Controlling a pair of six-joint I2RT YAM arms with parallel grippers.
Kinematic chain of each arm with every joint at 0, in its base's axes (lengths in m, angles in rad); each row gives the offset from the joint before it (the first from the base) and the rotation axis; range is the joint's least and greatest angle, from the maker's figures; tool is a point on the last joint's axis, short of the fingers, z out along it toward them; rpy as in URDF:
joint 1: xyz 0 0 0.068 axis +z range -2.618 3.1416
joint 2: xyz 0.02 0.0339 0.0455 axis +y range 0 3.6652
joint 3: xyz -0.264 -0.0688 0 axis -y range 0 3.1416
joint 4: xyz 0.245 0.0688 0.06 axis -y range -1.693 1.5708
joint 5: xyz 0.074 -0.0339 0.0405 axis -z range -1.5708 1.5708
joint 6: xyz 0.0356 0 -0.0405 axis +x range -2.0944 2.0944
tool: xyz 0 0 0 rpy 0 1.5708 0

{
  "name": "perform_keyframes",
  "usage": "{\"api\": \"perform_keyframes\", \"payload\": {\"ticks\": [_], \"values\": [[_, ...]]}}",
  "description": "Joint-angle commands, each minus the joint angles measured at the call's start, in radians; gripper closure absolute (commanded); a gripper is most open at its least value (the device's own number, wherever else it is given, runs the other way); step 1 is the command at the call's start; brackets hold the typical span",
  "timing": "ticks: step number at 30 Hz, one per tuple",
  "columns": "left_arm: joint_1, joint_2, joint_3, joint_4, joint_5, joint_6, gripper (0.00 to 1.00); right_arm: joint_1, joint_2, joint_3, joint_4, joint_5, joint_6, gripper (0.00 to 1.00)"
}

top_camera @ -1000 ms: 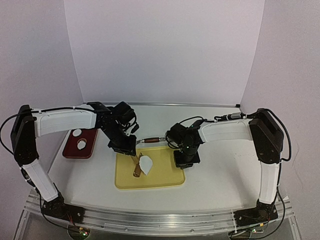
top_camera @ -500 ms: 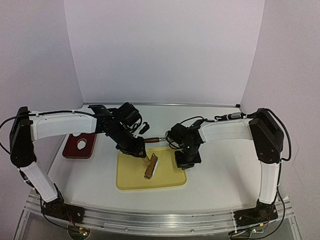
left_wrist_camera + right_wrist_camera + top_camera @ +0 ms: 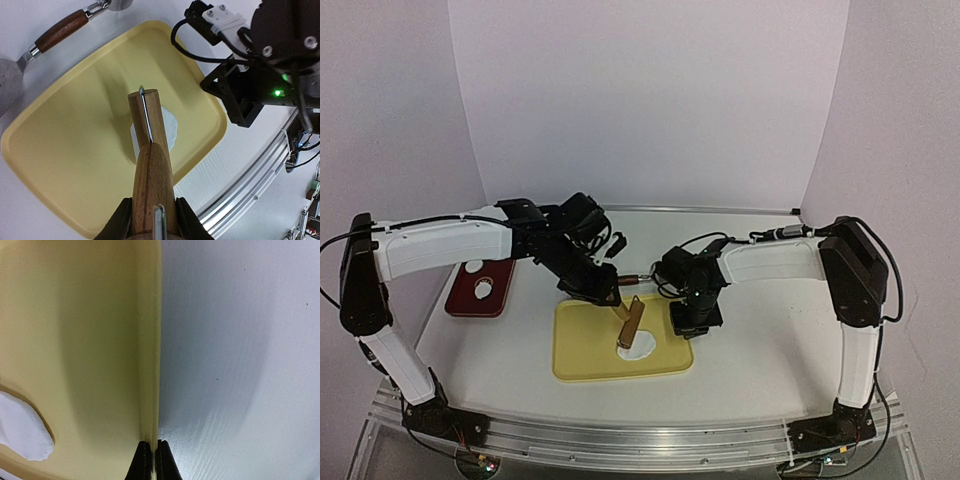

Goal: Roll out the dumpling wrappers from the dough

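Change: the brown wooden rolling pin has moved over the pale yellow rectangular plastic tray from its left half to near its middle in the past second. The flat white piece of dough, then raised against the pin, now lies on the tray floor. The right arm has not shifted.
Axis: the pin stands steeply tilted, its long axis running from the held top end down toward the tray's near edge, with the lower tip over the dough.
Dough: in the tray's near half, roughly midway across, partly hidden by the pin's tip; whether the tip presses on it cannot be told.
Left hand: closed round the pin's thick upper end, a finger on either side.
Right hand: fingers all but together, pinching the tray's right rim on the white desk.
Far edge: a wooden-handled metal tool lies on the desk just beyond the tray.
Far left: the dumpling wrappers, two small round white discs, lie on a dark red rectangular tray, well apart from the pin.
Views: only the overhead camera shows the red tray. Only the left wrist camera shows a thin metal strip along the pin. The right wrist camera shows just rim, desk and an edge of dough.
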Motion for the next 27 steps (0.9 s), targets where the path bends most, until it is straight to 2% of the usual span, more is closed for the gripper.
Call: {"api": "perform_keyframes", "payload": {"ticks": [1,5,10,19,24,25,27], "values": [[-0.014,-0.054,0.087,0.008,0.014,0.042,1.0,0.003,-0.056,0.013,-0.047,0.03,-0.03,1.0],[-0.014,-0.034,0.089,-0.033,0.077,0.141,1.0,0.004,-0.07,0.009,-0.048,0.038,-0.064,1.0],[-0.013,0.004,0.087,-0.121,0.05,0.203,1.0,-0.005,-0.072,0.017,-0.041,0.04,-0.161,1.0],[-0.01,0.033,0.074,-0.142,0.03,0.235,1.0,-0.066,-0.038,0.051,0.02,-0.138,-0.439,1.0],[-0.006,0.0,0.073,-0.1,0.058,0.215,1.0,-0.071,-0.004,0.109,0.018,-0.102,-0.519,1.0],[-0.005,-0.005,0.075,-0.096,0.062,0.21,1.0,-0.071,0.002,0.122,0.018,-0.089,-0.521,0.99],[-0.004,-0.015,0.076,-0.092,0.068,0.198,1.0,-0.072,0.012,0.154,0.015,-0.074,-0.507,0.86]]}}
